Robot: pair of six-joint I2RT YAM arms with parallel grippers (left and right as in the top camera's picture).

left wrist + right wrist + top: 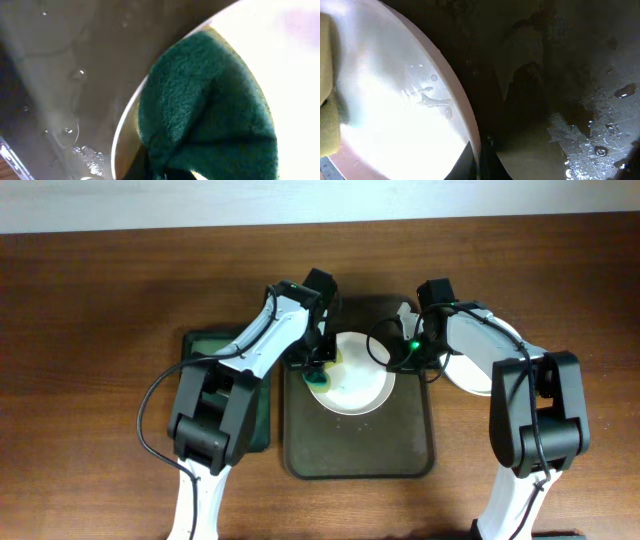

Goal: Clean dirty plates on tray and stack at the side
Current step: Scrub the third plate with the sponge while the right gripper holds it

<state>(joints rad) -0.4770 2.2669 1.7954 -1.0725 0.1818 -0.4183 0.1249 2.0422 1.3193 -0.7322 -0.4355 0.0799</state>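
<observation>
One white plate (358,383) lies on the dark olive-brown tray (360,452), near its middle. My left gripper (318,368) is shut on a green sponge (320,385) and presses it on the plate's left edge. In the left wrist view the sponge (210,110) lies just inside the plate's rim (295,75). My right gripper (405,352) is shut on the plate's right rim. The right wrist view shows the fingers (481,157) pinching that rim (395,110). A white plate (480,370) lies on the table to the right of the tray, partly under my right arm.
A smaller dark green tray (212,345) lies left of the big tray, under my left arm. The big tray's floor is wet, with droplets in the left wrist view (75,135) and the right wrist view (585,145). The near third of the big tray holds nothing.
</observation>
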